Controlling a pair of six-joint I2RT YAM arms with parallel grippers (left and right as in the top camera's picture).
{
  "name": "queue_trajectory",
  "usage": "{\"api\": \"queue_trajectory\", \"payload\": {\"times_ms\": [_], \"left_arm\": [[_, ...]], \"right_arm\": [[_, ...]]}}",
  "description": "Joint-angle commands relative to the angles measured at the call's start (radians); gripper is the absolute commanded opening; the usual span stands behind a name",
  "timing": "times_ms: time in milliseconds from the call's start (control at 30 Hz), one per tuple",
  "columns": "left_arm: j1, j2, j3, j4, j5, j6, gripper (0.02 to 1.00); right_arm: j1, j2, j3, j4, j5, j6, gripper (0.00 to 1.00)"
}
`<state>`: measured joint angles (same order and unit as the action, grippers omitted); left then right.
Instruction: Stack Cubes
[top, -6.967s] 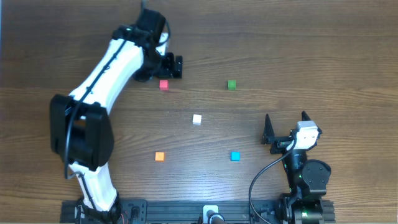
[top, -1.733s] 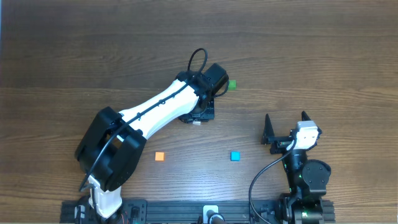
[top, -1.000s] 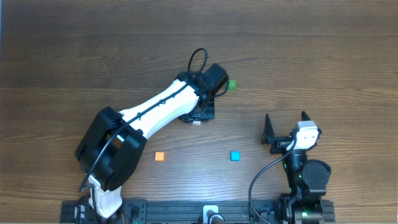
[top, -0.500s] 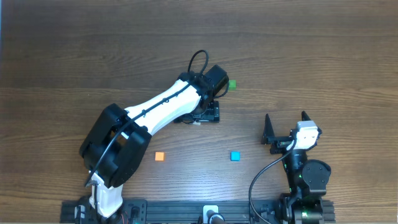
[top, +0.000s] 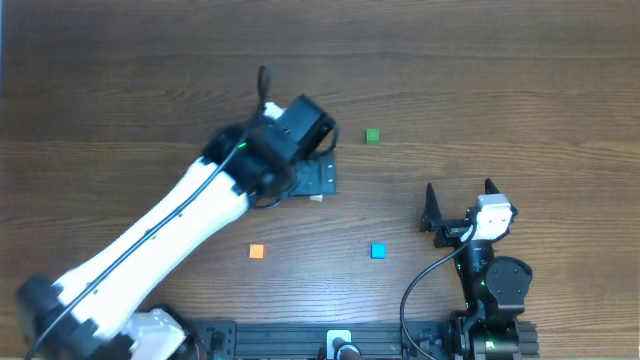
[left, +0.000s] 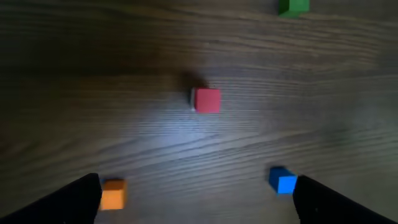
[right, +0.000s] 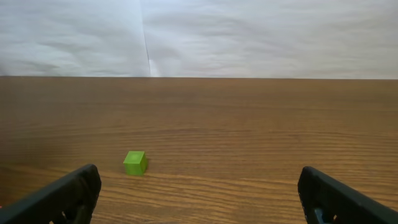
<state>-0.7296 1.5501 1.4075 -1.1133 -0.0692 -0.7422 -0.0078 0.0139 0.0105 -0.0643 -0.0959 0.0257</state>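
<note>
Wooden table (top: 500, 60): red cube (left: 206, 100) rests on white cube (left: 193, 102). Left claw (left: 198, 182) hangs above, spread wide, empty. Right claw (top: 460, 190) wide open, empty.

The left arm (top: 170, 232) has white shells, black joints and 1 black cable (top: 262, 82); the right arm (top: 490, 282) is black, white-capped.

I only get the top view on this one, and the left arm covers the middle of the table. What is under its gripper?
Observer: The left wrist view looks straight down on a red cube. A white sliver at its side looks like the white cube beneath it.
Reviewer: Is the gripper holding either one?
Observer: No. In that view the left gripper is open and empty, lifted clear above the two cubes.
</note>
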Motion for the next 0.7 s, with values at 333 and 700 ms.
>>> {"api": "queue_trajectory", "payload": {"times_ms": [333, 700], "left_arm": [[0.005, -0.290, -0.623, 0.267, -0.008, -0.051, 0.998], [0.005, -0.322, -0.817, 0.401, 0.023, -0.047, 0.919]], "right_arm": [[-0.006, -0.007, -0.005, -0.003, -0.008, 0.003, 0.991], [-0.006, -0.007, -0.005, -0.003, -0.008, 0.002, 0.993]]}}
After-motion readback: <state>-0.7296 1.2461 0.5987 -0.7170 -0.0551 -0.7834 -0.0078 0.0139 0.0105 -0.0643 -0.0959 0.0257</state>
